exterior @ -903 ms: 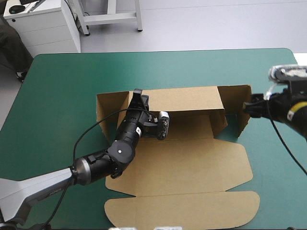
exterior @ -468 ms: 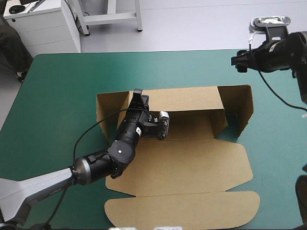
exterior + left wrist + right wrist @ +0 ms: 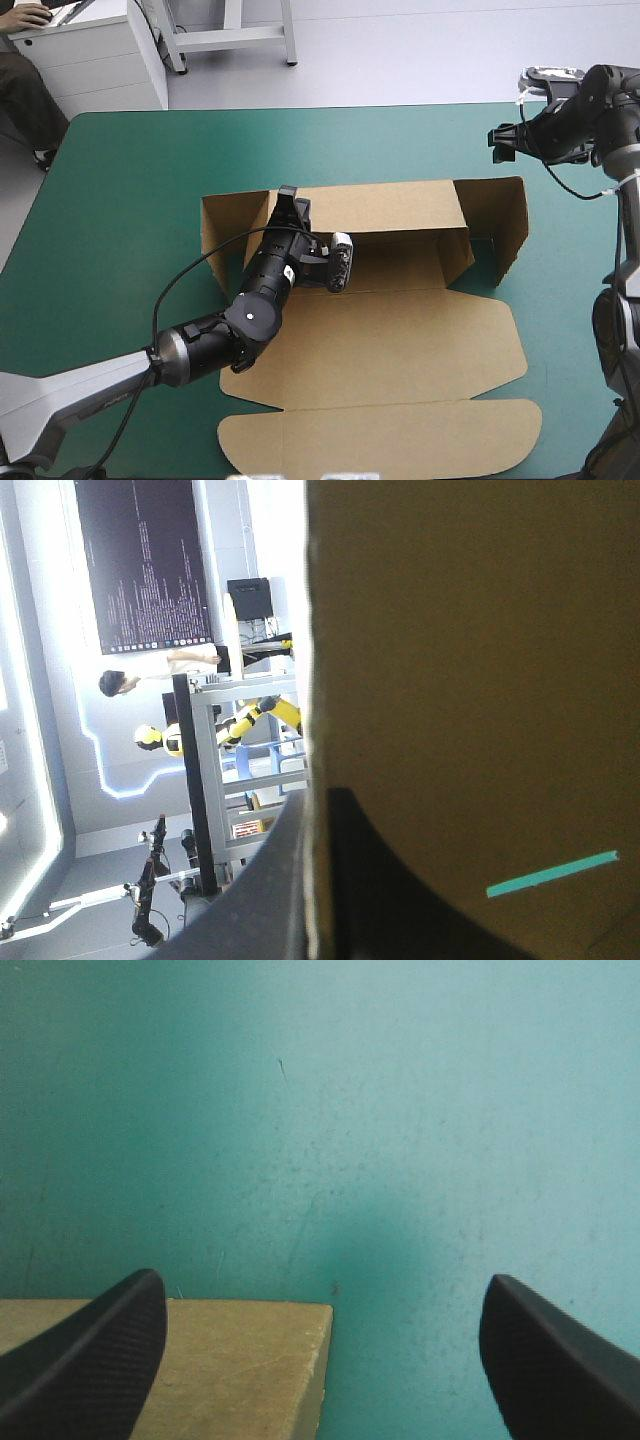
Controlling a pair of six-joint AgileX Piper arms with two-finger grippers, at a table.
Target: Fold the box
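The brown box [image 3: 400,300] lies in the middle of the table with its back wall and both end flaps raised and its lid flat toward the near edge. My left gripper [image 3: 291,207] grips the top edge of the back wall near its left end. In the left wrist view the gripper [image 3: 318,810] is shut on the box [image 3: 470,630], one finger on each side of the board. My right gripper [image 3: 500,136] hovers beyond the right end flap, clear of it. In the right wrist view it [image 3: 322,1280] stands open over a corner of the board [image 3: 200,1370].
The teal-green cover [image 3: 130,200] lies bare to the left of the box and along the far edge. A white cabinet [image 3: 90,50] stands off the table's far left corner. The lid's rounded flap [image 3: 380,440] reaches close to the near edge.
My right gripper has come down, away from the right end flap and moved toward the far edge. The left gripper and the box have not moved.
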